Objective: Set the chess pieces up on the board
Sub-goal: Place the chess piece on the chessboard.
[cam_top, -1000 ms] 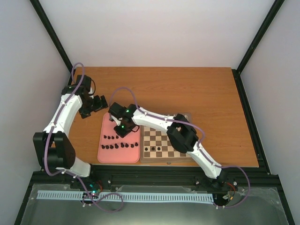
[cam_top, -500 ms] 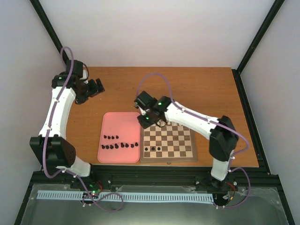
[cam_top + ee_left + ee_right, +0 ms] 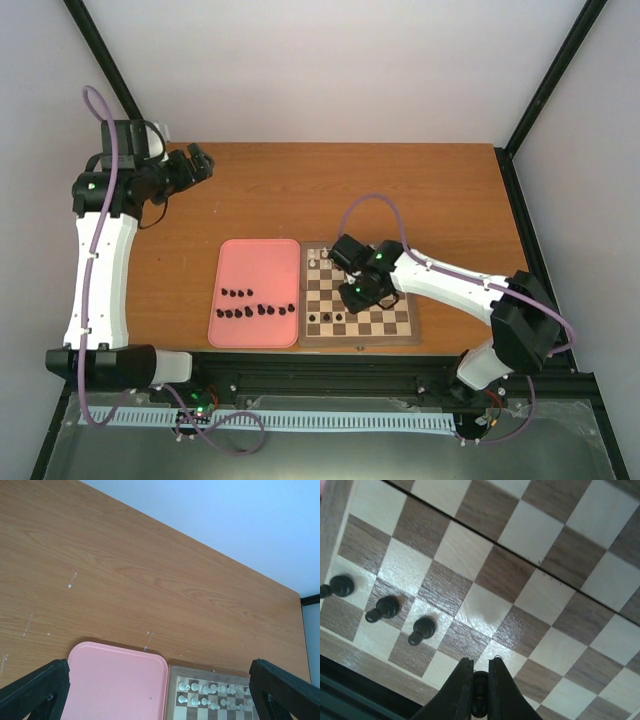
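Note:
The board (image 3: 400, 326) lies right of the pink tray (image 3: 258, 262). Several black chess pieces (image 3: 256, 311) lie in two rows on the tray, and three black chess pieces (image 3: 328, 318) stand on the board's near-left squares, shown also in the right wrist view (image 3: 382, 609). My right gripper (image 3: 358, 291) hovers low over the board's near half, shut on a small black chess piece (image 3: 480, 692) that sits between its fingertips (image 3: 466, 672). My left gripper (image 3: 192, 163) is up at the far left of the table, open and empty, its fingers (image 3: 37, 690) wide apart.
White pieces (image 3: 212, 693) fill the board's far rows, and some show beside the right wrist (image 3: 322, 257). The right arm's forearm (image 3: 450, 283) lies over the board's right side. Bare wooden table (image 3: 400, 195) stretches behind the tray and the board.
My right gripper has travelled from the tray rightward over the board's near half. The left arm has risen near the table's far left corner.

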Action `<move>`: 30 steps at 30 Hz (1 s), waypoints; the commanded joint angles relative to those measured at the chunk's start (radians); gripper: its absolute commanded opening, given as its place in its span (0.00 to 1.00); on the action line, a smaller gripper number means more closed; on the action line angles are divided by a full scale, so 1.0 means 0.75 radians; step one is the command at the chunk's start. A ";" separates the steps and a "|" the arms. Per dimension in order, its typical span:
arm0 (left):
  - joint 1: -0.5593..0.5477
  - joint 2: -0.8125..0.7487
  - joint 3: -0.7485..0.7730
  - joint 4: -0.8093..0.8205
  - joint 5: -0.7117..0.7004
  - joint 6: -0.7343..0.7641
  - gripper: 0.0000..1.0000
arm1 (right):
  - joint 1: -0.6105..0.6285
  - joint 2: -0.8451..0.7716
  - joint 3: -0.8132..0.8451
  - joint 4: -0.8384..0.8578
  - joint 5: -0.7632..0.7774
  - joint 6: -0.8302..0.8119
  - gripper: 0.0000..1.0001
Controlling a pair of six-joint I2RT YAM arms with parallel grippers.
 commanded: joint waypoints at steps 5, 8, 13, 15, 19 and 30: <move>-0.007 0.018 -0.015 0.020 0.062 -0.034 1.00 | 0.007 -0.024 -0.052 0.068 -0.032 0.078 0.05; -0.007 0.017 -0.036 0.015 0.058 -0.011 1.00 | 0.033 -0.009 -0.065 0.093 -0.035 0.095 0.05; -0.007 0.013 -0.054 0.010 0.050 0.006 1.00 | 0.071 -0.007 -0.127 0.150 -0.049 0.140 0.05; -0.007 0.014 -0.047 0.008 0.050 0.012 1.00 | 0.082 -0.005 -0.155 0.173 -0.051 0.151 0.05; -0.007 0.024 -0.030 -0.001 0.048 0.019 1.00 | 0.091 0.009 -0.166 0.201 -0.051 0.157 0.05; -0.009 0.030 -0.025 -0.009 0.044 0.028 1.00 | 0.098 0.056 -0.154 0.215 -0.011 0.156 0.05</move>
